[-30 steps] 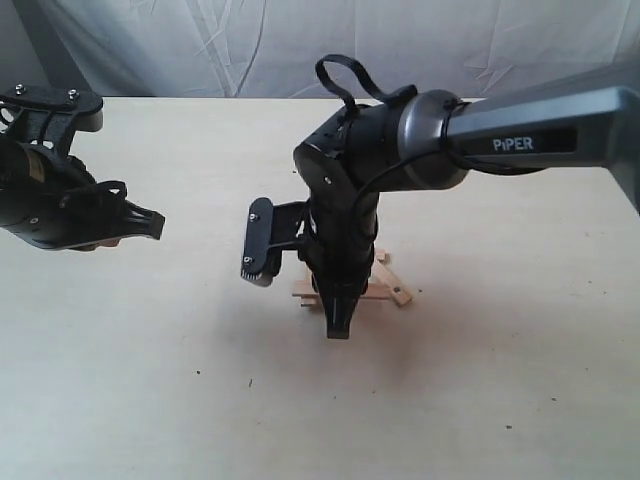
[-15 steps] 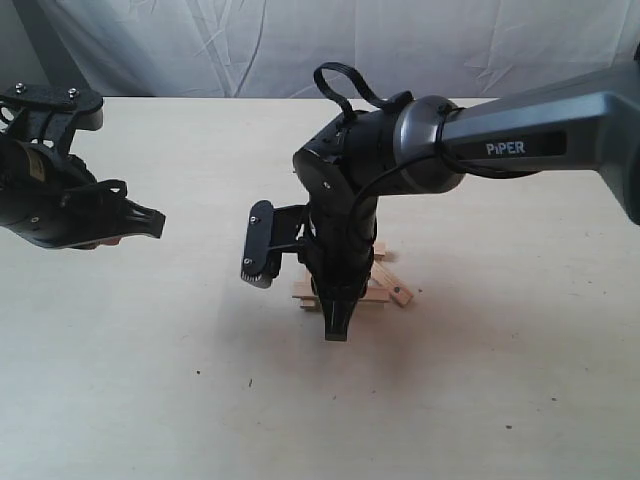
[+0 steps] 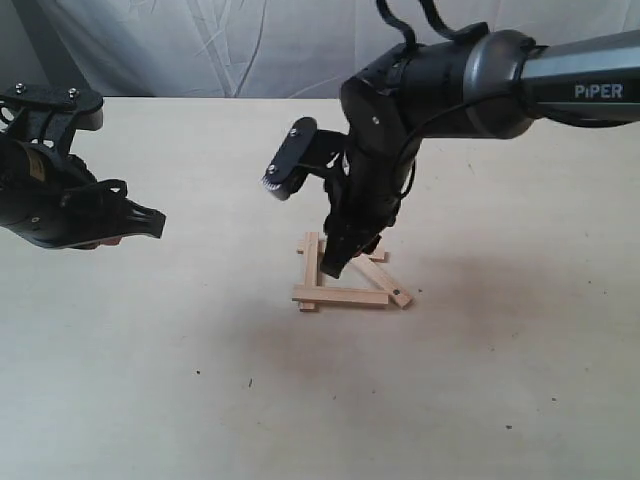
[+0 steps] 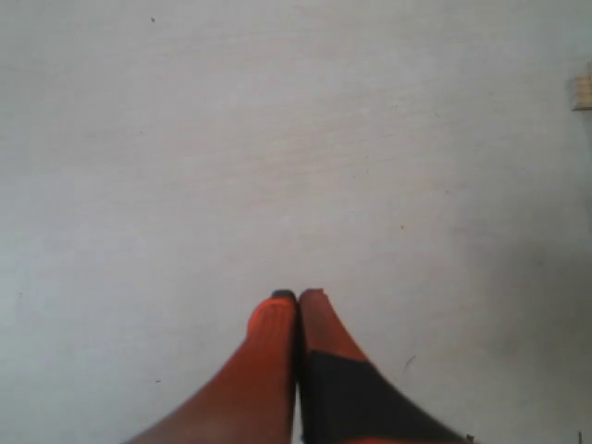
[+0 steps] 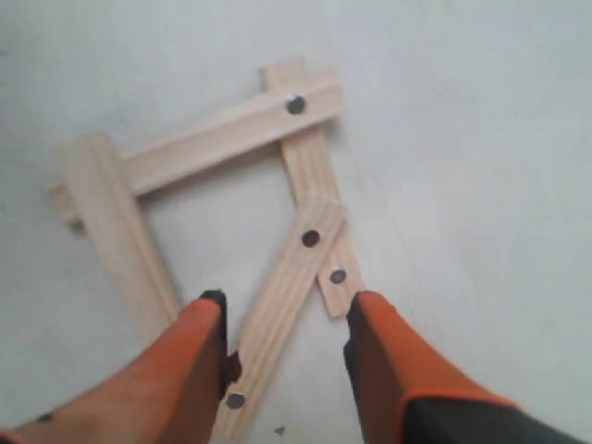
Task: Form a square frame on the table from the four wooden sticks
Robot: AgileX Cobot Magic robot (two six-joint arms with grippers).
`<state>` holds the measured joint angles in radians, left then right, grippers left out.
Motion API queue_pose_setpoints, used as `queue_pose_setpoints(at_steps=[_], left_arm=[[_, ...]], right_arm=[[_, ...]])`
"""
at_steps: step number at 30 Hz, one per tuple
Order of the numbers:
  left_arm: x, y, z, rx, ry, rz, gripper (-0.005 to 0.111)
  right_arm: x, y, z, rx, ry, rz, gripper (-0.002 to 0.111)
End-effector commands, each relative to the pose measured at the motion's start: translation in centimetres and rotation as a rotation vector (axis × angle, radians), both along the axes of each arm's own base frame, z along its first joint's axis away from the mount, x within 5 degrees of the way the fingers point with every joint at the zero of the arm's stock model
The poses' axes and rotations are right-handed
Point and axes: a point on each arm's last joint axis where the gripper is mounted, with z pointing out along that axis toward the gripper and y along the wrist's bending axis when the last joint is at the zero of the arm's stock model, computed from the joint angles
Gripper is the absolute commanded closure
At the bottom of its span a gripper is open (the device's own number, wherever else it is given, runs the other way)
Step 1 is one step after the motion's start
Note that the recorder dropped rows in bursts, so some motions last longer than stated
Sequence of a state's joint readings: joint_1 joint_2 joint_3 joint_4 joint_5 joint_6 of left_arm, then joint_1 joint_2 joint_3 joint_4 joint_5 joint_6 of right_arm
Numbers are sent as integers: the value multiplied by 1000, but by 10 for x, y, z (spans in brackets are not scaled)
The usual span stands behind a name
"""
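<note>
The four wooden sticks (image 3: 340, 296) are being shown lying on the table (image 3: 150, 400) as a rough, closed but lopsided outline and not a true square. In the exterior view, one stick is being laid across the near side, a second is running back from its left end, a third is lying across the far side, and the last is being laid at a slant on the right side. In the right wrist view, the sticks (image 5: 213, 139) are being crossed at the corners, with dark holes showing near several ends, and one stick is lying askew over the end of its neighbour.

The right gripper (image 3: 334, 268) is being held just above the sticks, over their right rear part. Its orange fingers (image 5: 199, 342) are being spread well apart, and nothing is being gripped; the slanted stick is being seen on the table between and below them.

The left gripper (image 3: 160, 222) is being held well apart from the sticks, off to their left in the exterior view. Its fingertips (image 4: 277, 314) are being pressed together, and nothing is being carried between them.
</note>
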<state>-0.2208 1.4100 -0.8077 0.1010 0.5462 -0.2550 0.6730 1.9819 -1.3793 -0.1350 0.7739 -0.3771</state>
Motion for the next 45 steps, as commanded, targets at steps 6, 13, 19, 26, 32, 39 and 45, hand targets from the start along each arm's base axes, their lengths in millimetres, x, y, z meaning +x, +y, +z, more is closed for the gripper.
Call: queue_pose_setpoints(at_steps=[6, 13, 19, 26, 32, 39, 45], left_arm=[[-1, 0, 2, -19, -11, 10, 107], [-1, 0, 2, -19, -13, 10, 107], [-1, 0, 2, -19, -13, 10, 107], [-1, 0, 2, -23, -12, 12, 107], [-1, 0, 2, -23, -12, 12, 107], [0, -1, 3, -30, -21, 14, 107], [0, -1, 3, -32, -21, 15, 107]], right_arm=[[20, -21, -23, 88, 108, -254, 66], [20, -20, -42, 78, 154, -292, 66], [20, -20, -43, 78, 161, -312, 66], [17, -18, -41, 110, 197, -342, 66], [17, -18, -50, 94, 212, -343, 66], [18, -18, -51, 84, 205, -335, 66], [17, -19, -56, 74, 219, -338, 66]])
